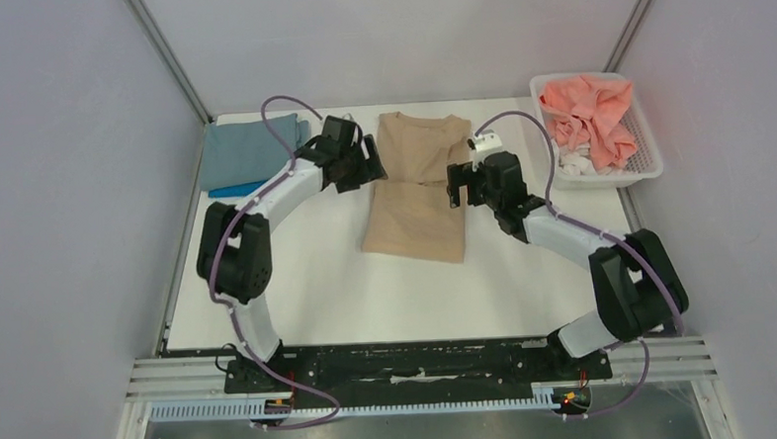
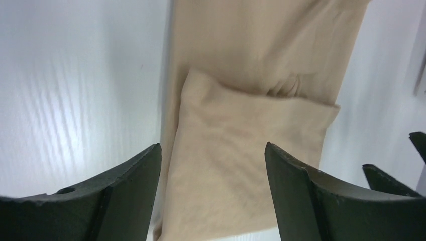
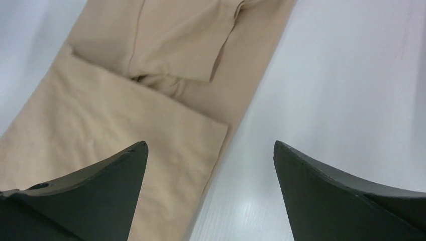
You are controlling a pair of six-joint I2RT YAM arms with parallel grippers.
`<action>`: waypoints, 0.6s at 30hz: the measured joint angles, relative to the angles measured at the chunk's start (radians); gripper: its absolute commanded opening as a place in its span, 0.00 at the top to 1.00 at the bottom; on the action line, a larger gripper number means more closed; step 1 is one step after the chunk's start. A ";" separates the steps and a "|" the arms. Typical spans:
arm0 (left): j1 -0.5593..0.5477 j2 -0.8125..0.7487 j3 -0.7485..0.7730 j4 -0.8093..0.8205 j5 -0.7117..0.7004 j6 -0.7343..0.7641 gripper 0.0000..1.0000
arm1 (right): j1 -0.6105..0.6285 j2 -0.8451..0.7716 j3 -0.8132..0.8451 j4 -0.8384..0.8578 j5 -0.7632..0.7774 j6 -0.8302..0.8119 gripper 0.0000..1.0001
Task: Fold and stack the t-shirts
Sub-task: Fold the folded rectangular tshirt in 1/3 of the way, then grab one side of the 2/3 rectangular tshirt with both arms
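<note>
Tan t-shirt (image 1: 413,194) lies flat in the middle of the table (image 1: 318,292), sleeves tucked in. The left gripper (image 1: 360,163) and right gripper (image 1: 459,185) flank its upper half, both with jaws wide apart and gripping nothing. A grey-blue t-shirt (image 1: 238,152) lies folded far left, and a coral-pink t-shirt (image 1: 588,112) is bunched in the basket (image 1: 650,171).

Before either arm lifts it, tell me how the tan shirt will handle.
The tan shirt will probably flop: its layers lie soft and creased. Lifted by one edge, the folds would likely fall open. It looks thin and light, so a push may bunch it on the table rather than slide it whole.
</note>
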 measured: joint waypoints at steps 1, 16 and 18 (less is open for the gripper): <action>0.001 -0.044 -0.057 0.008 0.002 0.000 0.19 | 0.000 -0.031 -0.030 0.005 -0.015 0.006 0.02; -0.002 -0.337 -0.678 0.135 0.118 -0.074 0.42 | 0.029 -0.386 -0.495 0.043 -0.323 0.168 0.02; -0.002 -0.332 -0.680 0.159 0.127 -0.085 0.46 | 0.029 -0.389 -0.510 0.052 -0.327 0.183 0.02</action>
